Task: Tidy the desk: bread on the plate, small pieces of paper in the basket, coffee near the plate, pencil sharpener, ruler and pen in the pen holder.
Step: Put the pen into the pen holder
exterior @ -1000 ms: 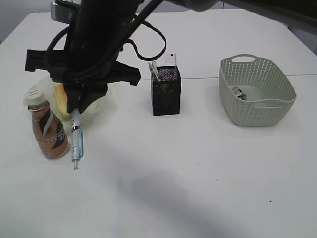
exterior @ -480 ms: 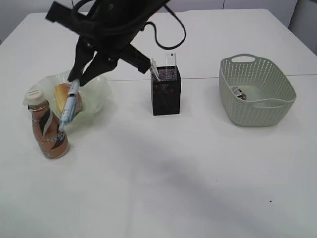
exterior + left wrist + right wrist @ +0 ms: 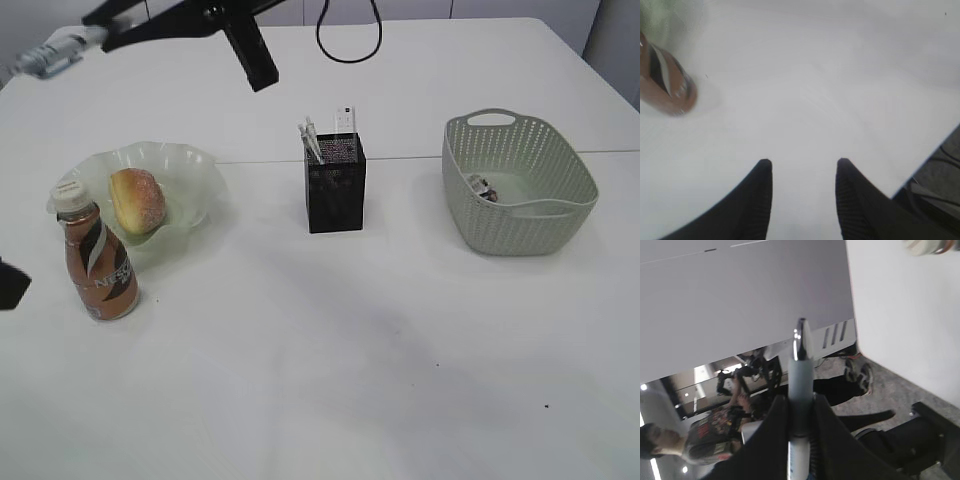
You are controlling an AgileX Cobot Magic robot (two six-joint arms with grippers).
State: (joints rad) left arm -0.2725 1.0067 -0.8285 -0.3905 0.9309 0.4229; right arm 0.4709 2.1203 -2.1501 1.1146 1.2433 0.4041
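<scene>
Pen (image 3: 800, 390) clamped in right jaws; left jaws parted, empty, coffee (image 3: 665, 75) nearby.

On my right wrist feed I see a person (image 3: 710, 437) in a printed shirt at seven o'clock, and shoes (image 3: 858, 374) at three o'clock on grey floor (image 3: 900, 400)

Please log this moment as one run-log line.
right gripper: shut on pen, raised | left gripper: open, empty | bread: on plate
</scene>
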